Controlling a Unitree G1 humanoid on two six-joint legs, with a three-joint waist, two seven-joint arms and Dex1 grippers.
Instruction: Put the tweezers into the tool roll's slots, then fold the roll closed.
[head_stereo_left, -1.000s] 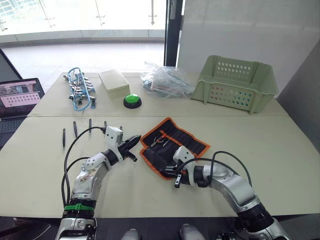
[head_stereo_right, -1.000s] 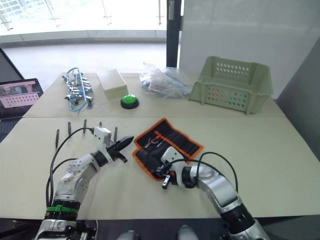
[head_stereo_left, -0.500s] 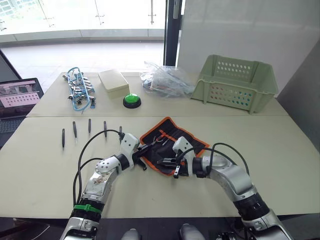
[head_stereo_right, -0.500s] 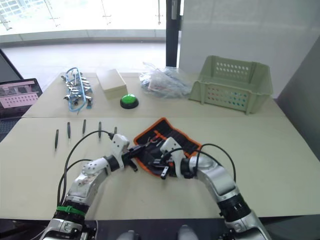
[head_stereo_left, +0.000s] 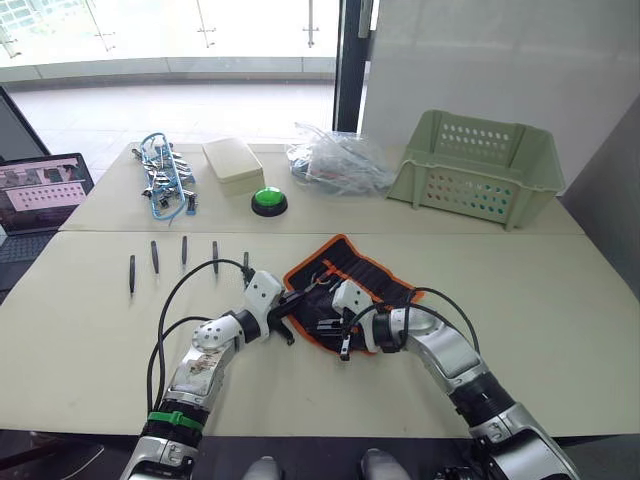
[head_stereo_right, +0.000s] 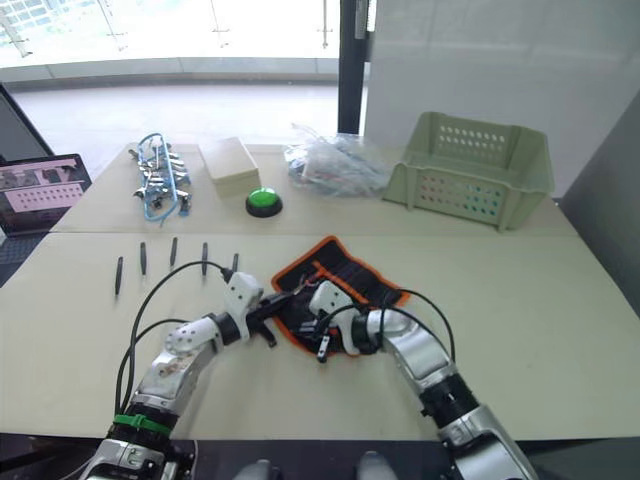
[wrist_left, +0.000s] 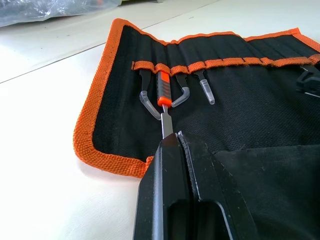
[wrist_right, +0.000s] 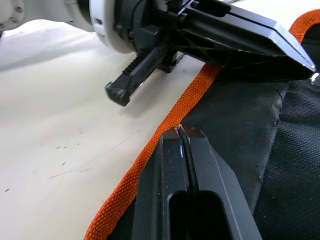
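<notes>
Jaws of the left gripper (wrist_left: 172, 137) are clamped on the shaft of an orange-handled tool, now reaching onto the tool roll (head_stereo_left: 345, 290); right gripper (wrist_right: 181, 131), jaws together, has slid toward 9 o'clock along its orange edge; five tweezers (head_stereo_left: 172, 258) stay on the surface (head_stereo_left: 560, 300) at 9 o'clock

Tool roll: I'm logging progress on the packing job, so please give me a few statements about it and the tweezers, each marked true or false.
1. The tool roll lies unfolded on the table. True.
2. Five tweezers lie in a row on the table, to the roll's left. True.
3. The roll sits inside the green basket. False: the basket stands apart, at the far right.
4. The left gripper is wide open. False: it is shut on the thin shaft of an orange-handled tool at the slots.
</notes>
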